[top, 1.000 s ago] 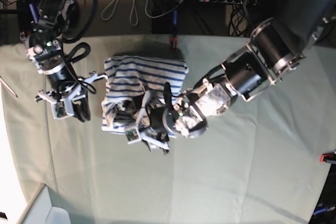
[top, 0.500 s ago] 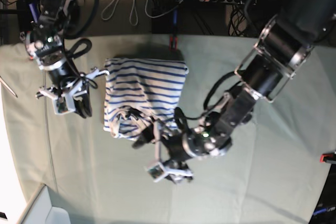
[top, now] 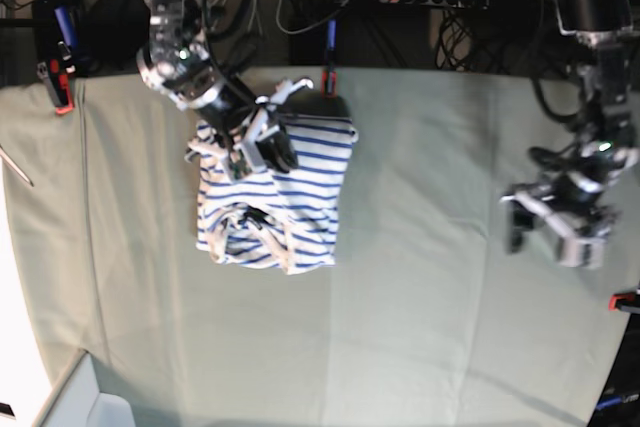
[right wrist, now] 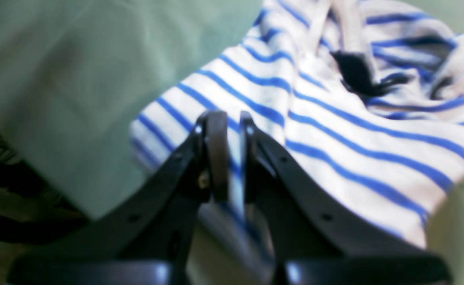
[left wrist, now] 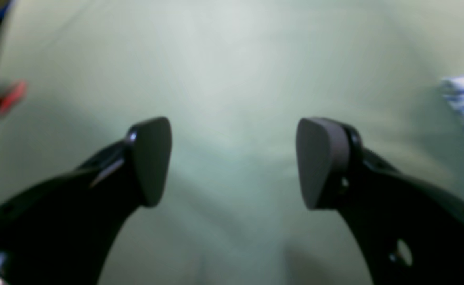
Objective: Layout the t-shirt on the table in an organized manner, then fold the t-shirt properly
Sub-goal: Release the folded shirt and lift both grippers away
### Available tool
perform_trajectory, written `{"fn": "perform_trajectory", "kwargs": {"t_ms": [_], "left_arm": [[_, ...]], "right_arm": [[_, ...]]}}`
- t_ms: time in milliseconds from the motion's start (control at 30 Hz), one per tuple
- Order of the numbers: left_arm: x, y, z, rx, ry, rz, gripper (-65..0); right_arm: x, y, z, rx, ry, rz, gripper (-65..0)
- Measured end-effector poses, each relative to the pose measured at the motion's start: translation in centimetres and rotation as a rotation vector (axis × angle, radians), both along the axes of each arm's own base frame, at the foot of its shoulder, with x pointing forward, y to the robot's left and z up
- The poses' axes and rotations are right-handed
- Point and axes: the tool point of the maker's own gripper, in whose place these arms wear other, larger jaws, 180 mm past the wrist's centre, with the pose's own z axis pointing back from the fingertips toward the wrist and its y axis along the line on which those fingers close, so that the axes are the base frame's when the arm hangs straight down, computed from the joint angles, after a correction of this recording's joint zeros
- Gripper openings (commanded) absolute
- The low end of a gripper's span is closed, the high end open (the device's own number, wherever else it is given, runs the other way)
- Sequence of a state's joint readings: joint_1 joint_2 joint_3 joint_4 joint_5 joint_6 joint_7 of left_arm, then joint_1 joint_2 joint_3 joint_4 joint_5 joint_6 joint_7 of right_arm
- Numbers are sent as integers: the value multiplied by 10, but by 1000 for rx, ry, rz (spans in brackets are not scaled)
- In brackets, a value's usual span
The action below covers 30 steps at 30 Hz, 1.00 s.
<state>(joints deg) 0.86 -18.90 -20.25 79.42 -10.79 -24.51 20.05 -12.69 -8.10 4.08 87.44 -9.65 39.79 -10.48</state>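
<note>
While bunched, the t-shirt lies lengthwise front-to-back (collar frontward).

White t-shirt with thin blue stripes, bunched into a rough folded rectangle, lies on the far-centre part of the pale grey-green surface. Near edge rumpled, dark label showing among the folds. Surface cloth flat, faint creases.

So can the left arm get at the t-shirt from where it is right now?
Probably not without travelling first. The left gripper hangs open over bare table, well off to one side of the t-shirt. Nothing lies between them, though the right gripper is already above the shirt's far part.
</note>
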Motion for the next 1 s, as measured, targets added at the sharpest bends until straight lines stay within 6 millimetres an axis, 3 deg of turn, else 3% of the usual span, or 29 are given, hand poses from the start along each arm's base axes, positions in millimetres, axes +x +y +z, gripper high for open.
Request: {"fn": "perform_trajectory", "kwargs": {"t_ms": [100,267,600,733,900,1000], "left_arm": [[-25,40,0,13,7,106,-173],[-70,65,-19,32,78,175,-173],[-87,55,-32,7,107,175,-173],[-84,51,-26,8,92,167,-173],[-83,41,-26,-11,84,163,-173],[-85,41,-27,-12,86,168,-173]], "right_arm": [[8,6,-9,40,4,0,-610],[-11,13,-33,104,55,-8,-610],[-20,6,-47,174,47,-39,-610],[-23,-10,-22,95,-25,-23,-610],[-21,-17,31,78,-175,-27,-610],[-18,-19,30,88,-177,-37,-610]]}}
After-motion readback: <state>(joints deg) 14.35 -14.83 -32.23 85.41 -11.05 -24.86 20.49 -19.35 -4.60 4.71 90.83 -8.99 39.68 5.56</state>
